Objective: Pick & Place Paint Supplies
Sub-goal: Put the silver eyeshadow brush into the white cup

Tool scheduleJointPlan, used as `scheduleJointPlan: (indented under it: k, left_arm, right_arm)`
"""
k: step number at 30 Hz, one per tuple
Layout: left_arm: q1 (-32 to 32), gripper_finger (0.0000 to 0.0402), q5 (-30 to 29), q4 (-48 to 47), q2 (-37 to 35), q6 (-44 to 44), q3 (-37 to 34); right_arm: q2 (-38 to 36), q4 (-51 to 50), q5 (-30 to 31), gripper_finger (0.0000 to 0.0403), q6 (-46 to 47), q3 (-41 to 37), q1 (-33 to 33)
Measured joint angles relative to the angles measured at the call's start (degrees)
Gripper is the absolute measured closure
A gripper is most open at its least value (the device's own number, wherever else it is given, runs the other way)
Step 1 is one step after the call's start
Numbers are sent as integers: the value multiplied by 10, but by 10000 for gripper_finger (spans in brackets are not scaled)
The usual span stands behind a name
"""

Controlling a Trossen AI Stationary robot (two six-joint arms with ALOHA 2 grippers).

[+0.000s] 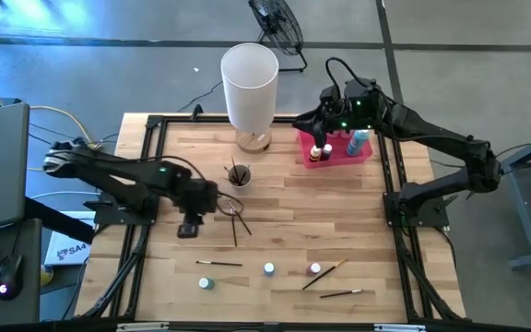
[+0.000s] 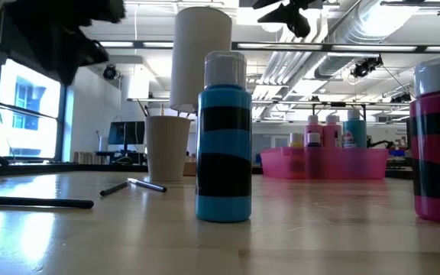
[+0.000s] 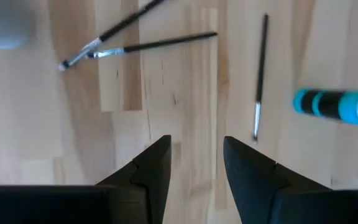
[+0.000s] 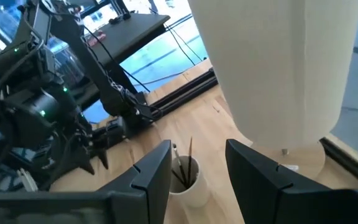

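My left gripper (image 1: 192, 227) (image 3: 196, 163) hangs open over bare wood left of centre, with nothing between its fingers. Two crossed paintbrushes (image 1: 237, 218) (image 3: 114, 38) lie just ahead of it. A single brush (image 1: 219, 264) (image 3: 259, 74) and a tiny teal bottle (image 1: 206, 283) (image 3: 334, 106) are on its near side. More tiny bottles (image 1: 269, 268) (image 1: 314, 268) and two brushes (image 1: 325, 275) sit near the front edge. My right gripper (image 1: 310, 118) (image 4: 199, 168) waits open, high above the pink tray (image 1: 358, 155), which holds several bottles.
A tall white cylinder (image 1: 250, 83) stands at the far edge. In front of it is a small cup (image 1: 239, 175) (image 4: 185, 177) with brushes standing in it. In the low view a teal bottle (image 2: 224, 137) and a pink bottle (image 2: 438, 145) stand close to the camera.
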Motion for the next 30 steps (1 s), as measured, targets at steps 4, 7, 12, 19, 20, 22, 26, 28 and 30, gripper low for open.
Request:
scheduleJointPlan:
  k: [4, 7, 12, 19, 20, 22, 26, 28, 30]
  left_arm:
    - [-6, 259, -38, -22, -82, -3, -47]
    - [-5, 259, -40, -10, -139, -5, -78]
    - [-49, 259, -63, -3, -155, 3, -87]
    - [-133, 259, -123, 3, -122, -21, -87]
    - [-143, 259, -126, 3, -120, -30, -87]
    - [-162, 259, -134, 7, -119, -35, -87]
    - [-206, 259, -169, 7, -119, -40, -87]
    - [-220, 259, -182, 7, -119, -41, -87]
    - [-228, 259, -184, 8, -116, -39, -87]
  right_arm:
    - [0, 2, 0, 258, 17, 0, 0]
    - [0, 4, 1, 258, 18, 0, 0]
    - [0, 5, 52, 258, 18, 0, 0]
    - [0, 4, 75, 258, 18, 0, 0]
    - [0, 4, 75, 258, 18, 0, 0]
    - [0, 5, 75, 258, 18, 0, 0]
    - [0, 6, 75, 258, 18, 0, 0]
    - [0, 6, 75, 258, 18, 0, 0]
    - [0, 6, 75, 258, 18, 0, 0]
